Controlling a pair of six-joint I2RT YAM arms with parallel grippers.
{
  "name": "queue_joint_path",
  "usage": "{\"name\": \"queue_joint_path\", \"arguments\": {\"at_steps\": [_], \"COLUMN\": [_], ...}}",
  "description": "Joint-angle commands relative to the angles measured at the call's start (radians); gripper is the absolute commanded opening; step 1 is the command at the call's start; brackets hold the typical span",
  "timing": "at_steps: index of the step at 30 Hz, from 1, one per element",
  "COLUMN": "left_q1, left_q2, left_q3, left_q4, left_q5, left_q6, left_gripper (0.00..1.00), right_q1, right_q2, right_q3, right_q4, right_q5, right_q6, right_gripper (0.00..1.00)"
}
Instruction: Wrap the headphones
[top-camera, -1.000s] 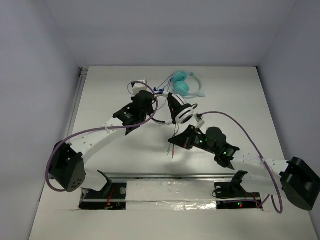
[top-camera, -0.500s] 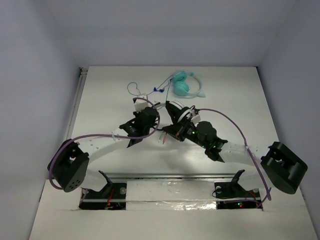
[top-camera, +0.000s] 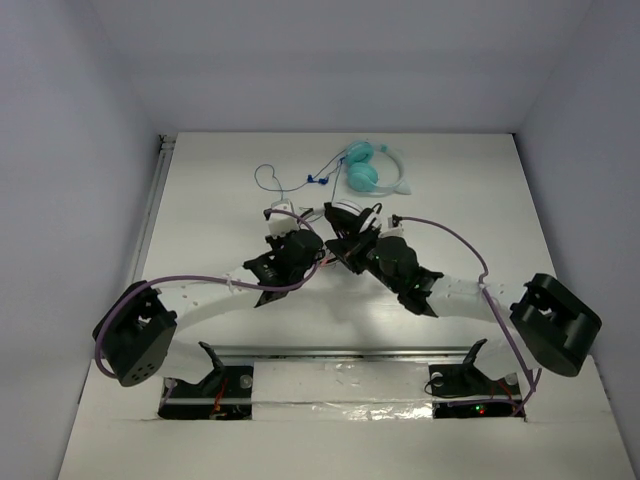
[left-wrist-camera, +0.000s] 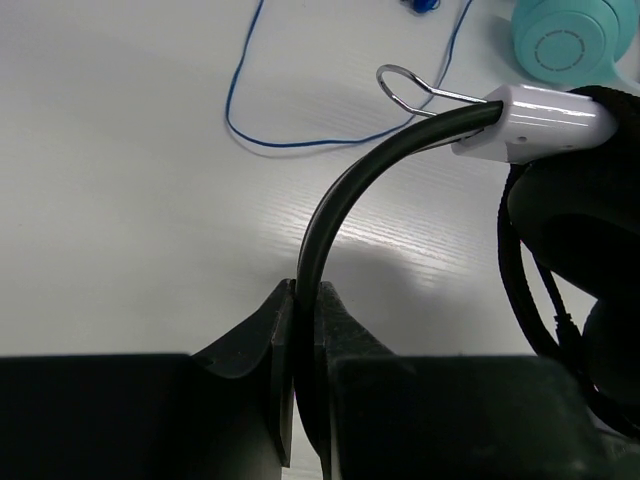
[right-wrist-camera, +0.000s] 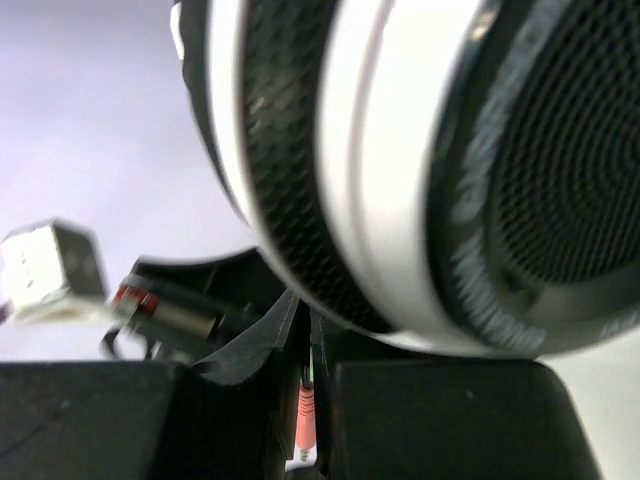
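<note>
The left tool (left-wrist-camera: 305, 305), nearest the arm bases, is clamped tight on the black curved headband (left-wrist-camera: 345, 200) of the white-and-black over-ear headphones (top-camera: 346, 213). It holds them at the middle of the white surface (top-camera: 200, 200); whether they rest on it I cannot tell.

Just beside it, the right tool (right-wrist-camera: 303, 340) has its jaws almost closed on a thin pink-and-green piece. I take this to be the plug end of the long thin dark cable (left-wrist-camera: 512, 270). A round white earcup with a black mesh pad (right-wrist-camera: 400, 170) fills the right wrist view directly above that tool.

The wrapping looks under way. Several dark strands lie bunched against the black pad in the left wrist view, so some turns seem made. How many is hidden from overhead. What looks left is to wind on the last slack, secure the end, set the bundle down and let go.

Farther back and well apart lie small teal headphones (top-camera: 365, 170) and a separate thin blue cable (top-camera: 268, 180).
</note>
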Motion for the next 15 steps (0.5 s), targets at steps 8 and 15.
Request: {"name": "queue_joint_path", "arguments": {"at_steps": [8, 15], "left_q1": [-0.107, -0.170], "left_q2": [-0.014, 0.006], "left_q3": [0.054, 0.068], "left_q4": [0.031, 0.023], "left_q5": [0.012, -0.017], "left_q6": [-0.011, -0.014], "left_gripper": [0.00, 0.00], "right_q1": [0.007, 0.007], "right_q2": [0.082, 0.152], "right_q3": [0.142, 0.250], "right_q4": [-0.057, -0.200], "right_q5": [0.250, 0.360], "right_q6": [0.022, 0.005], "right_gripper": [0.14, 0.16]}}
